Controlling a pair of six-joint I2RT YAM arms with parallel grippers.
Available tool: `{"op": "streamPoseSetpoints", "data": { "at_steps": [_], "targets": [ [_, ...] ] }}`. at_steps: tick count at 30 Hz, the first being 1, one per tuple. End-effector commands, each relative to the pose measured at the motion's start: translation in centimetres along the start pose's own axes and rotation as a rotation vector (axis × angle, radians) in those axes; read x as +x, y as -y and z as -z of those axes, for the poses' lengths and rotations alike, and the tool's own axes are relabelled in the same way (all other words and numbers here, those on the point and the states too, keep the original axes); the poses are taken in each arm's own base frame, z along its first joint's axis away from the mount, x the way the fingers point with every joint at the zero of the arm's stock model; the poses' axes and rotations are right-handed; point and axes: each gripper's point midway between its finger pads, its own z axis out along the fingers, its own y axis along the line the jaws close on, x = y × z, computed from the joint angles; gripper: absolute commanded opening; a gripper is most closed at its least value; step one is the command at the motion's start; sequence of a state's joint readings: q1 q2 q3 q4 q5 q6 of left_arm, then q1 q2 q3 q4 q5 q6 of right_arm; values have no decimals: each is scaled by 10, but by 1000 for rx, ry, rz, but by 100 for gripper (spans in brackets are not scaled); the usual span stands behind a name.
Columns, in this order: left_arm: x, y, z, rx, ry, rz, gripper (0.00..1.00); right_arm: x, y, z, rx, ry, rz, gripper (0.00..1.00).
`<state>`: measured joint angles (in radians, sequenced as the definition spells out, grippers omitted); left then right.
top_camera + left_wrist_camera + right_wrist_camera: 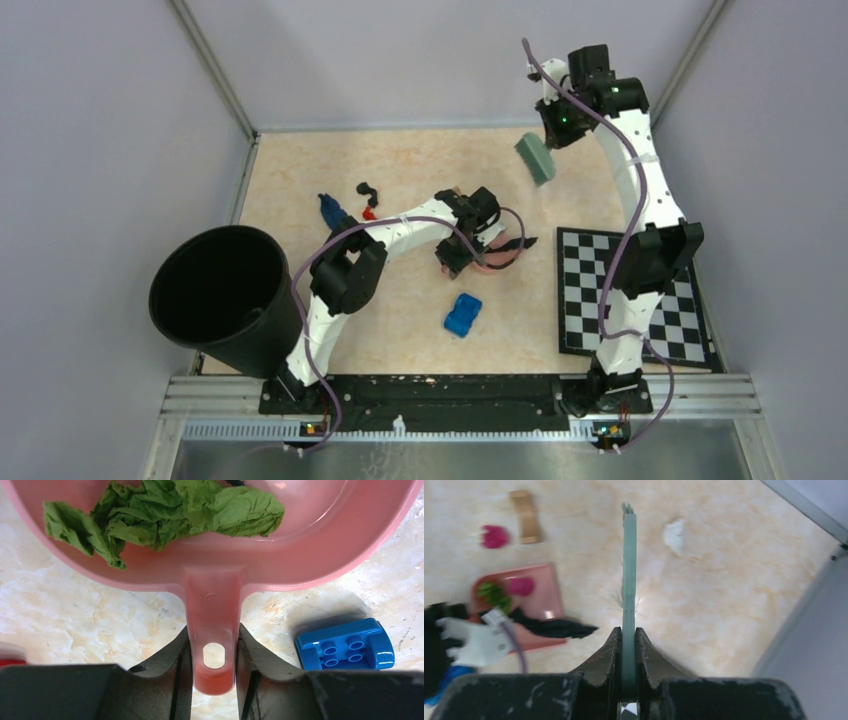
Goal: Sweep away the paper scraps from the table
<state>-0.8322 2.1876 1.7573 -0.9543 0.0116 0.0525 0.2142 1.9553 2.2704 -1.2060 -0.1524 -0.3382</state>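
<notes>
My left gripper (pixel 214 645) is clamped on the handle of a pink dustpan (pixel 320 540). My right gripper (pixel 628 640) pinches a flat green brush (pixel 628 570), seen edge-on.

The paper scraps (pixel 165 510) are small, crumpled, wrinkly bits. A green wad (pixel 493 594) and a magenta bit (pixel 521 586) lie in the pan, and a black scrap (pixel 556 627) lies at its edge. On the beige marbled table (pixel 724 610), a white scrap (pixel 674 534) lies just right of the brush tip. 1 magenta scrap (pixel 494 536) and 1 brown strip (pixel 526 516) lie far left of it, beyond the pan.

I judge them feather-light, soft and prone to skitter, so they are better pushed with the bristles than pinched. A blue toy block (pixel 345 645) sits near my left gripper.
</notes>
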Motion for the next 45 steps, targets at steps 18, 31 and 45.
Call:
{"op": "streamPoseSetpoints", "data": {
  "at_steps": [18, 31, 45],
  "targets": [
    [2, 9, 23, 47, 11, -8, 7, 27, 74, -124, 230, -175, 215, 0],
    [-2, 9, 10, 51, -15, -15, 7, 84, -48, -58, -230, -235, 162, 0],
    [-10, 9, 6, 51, -3, -10, 7, 78, -92, -10, -388, -193, 65, 0]
  ]
}}
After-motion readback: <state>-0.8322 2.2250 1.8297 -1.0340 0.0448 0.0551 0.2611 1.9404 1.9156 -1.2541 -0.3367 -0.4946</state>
